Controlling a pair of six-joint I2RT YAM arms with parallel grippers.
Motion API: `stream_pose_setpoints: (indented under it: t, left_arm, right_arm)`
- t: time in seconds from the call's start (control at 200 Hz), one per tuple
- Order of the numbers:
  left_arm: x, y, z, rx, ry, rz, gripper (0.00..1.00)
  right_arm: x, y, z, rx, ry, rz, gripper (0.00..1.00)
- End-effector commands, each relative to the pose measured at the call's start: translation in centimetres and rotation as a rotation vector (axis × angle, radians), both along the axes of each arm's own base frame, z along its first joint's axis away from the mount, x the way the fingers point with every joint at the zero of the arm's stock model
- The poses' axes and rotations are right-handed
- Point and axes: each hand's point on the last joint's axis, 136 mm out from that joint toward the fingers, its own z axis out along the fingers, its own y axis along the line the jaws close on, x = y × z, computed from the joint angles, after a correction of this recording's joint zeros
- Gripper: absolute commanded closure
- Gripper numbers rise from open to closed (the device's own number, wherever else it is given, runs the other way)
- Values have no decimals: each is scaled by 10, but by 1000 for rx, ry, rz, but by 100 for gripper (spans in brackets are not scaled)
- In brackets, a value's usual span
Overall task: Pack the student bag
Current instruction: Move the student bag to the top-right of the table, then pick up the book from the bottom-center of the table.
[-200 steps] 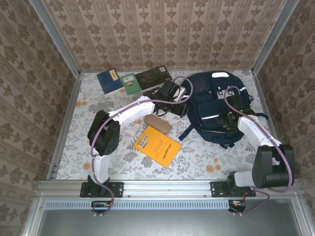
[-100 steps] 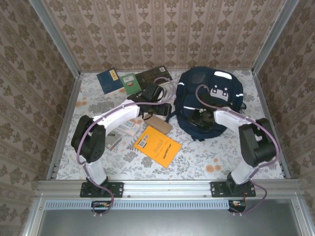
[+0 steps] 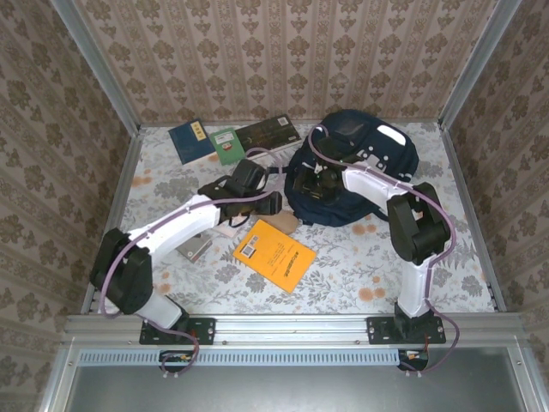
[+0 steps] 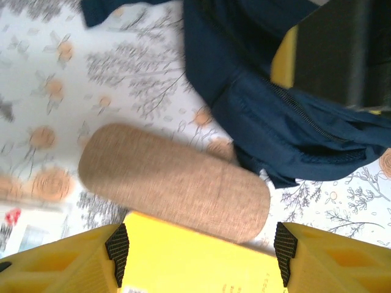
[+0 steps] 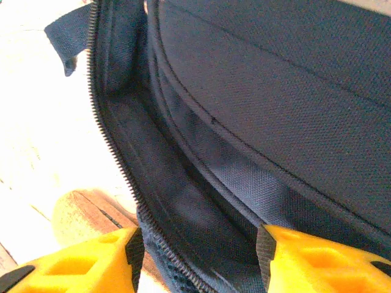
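Observation:
The student bag, navy with white patches, lies at the back right of the table with its zip opening facing left. My right gripper is at that opening. In the right wrist view its jaws stand apart, open, over the bag's zip edge and dark inner fabric. My left gripper hovers just left of the bag. In the left wrist view it is open above a tan oblong case and a yellow book, with the bag's edge beyond.
The yellow book lies front of centre, with the tan case at its far corner. Blue, green and dark books lie along the back wall. A white packet and a small grey item sit under the left forearm.
The bag has slid left and toward the back wall, with the right gripper staying at its opening. The left gripper has pulled back from the bag to above the tan case.

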Motion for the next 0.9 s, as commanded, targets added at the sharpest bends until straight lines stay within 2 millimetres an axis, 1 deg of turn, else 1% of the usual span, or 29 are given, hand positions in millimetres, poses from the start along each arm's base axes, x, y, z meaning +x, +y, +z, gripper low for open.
stream_pose_setpoints:
  t: [0.0, 0.11, 0.215, 0.29, 0.345, 0.42, 0.505, 0.595, 0.615, 0.69, 0.79, 0.845, 0.895]
  left_arm:
    - [-10, 28, -5, -44, 58, 201, 33]
    - [-28, 41, -16, -143, 107, 328, 33]
    - [-43, 49, -28, -217, 138, 401, 33]
    - [-51, 54, -35, -228, 163, 424, 33]
    - [-55, 55, -36, -231, 178, 424, 33]
    - [-61, 57, -37, -228, 197, 425, 33]
    - [-66, 55, -40, -236, 218, 414, 33]
    - [-71, 53, -41, -246, 233, 397, 31]
    - [-73, 52, -42, -247, 237, 392, 30]
    - [-78, 49, -45, -264, 263, 383, 29]
    - [-90, 40, -44, -260, 266, 342, 29]
    - [-97, 39, -46, -233, 252, 337, 24]
    - [-103, 39, -52, -219, 256, 351, 23]
  right_arm:
    - [-18, -14, 31, -91, -76, 75, 42]
    - [-43, -16, 38, -127, -114, 161, 38]
    - [-70, -9, 39, -142, -134, 259, 36]
    - [-88, 2, 35, -124, -139, 333, 35]
    - [-100, 9, 33, -116, -142, 377, 34]
    - [-115, 15, 27, -117, -139, 428, 32]
    - [-133, 18, 15, -133, -121, 470, 26]
    - [-147, 16, 1, -142, -90, 484, 22]
    - [-149, 15, -2, -143, -85, 484, 22]
    - [-154, 8, -13, -159, -54, 453, 22]
    - [-163, 13, -23, -125, -30, 475, 22]
    - [-166, 13, -29, -139, -16, 492, 22]
    - [-169, 11, -33, -149, 3, 498, 22]
